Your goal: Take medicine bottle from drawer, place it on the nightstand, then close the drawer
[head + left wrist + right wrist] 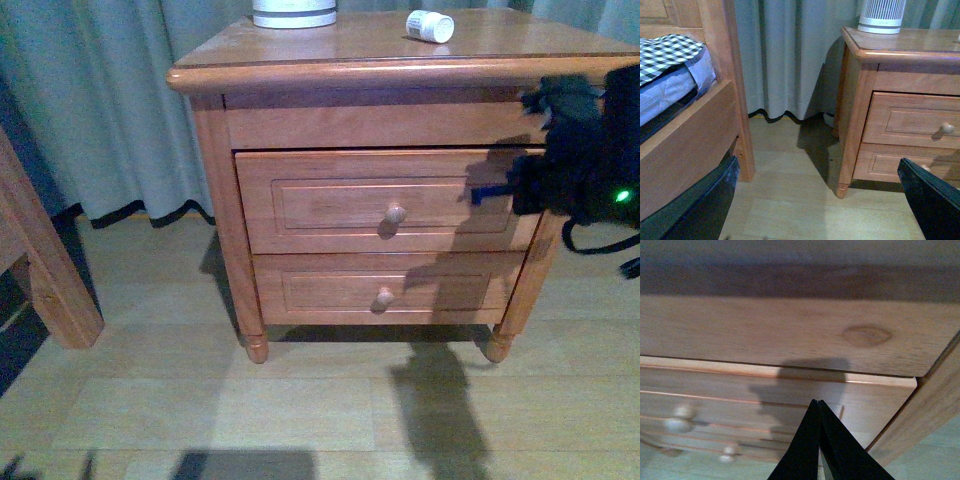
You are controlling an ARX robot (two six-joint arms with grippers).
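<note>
The tiny white ribbed-cap plastic bottle (pixel 430 26) is lying on the reddish-brown wooden nightstand (pixel 300 60); the right gripper (pixel 818 405), fingers pressed together, is pointing at the panelled drawer (pixel 330 205).

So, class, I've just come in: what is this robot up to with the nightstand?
The medicine bottle already lies on its side on top of the nightstand. The right gripper, fingers together and holding nothing, is at the right end of the upper drawer, which looks nearly or fully shut. The left gripper hangs open off to the side near the bed frame, touching nothing. A tall white ribbed device also stands on the nightstand.
</note>
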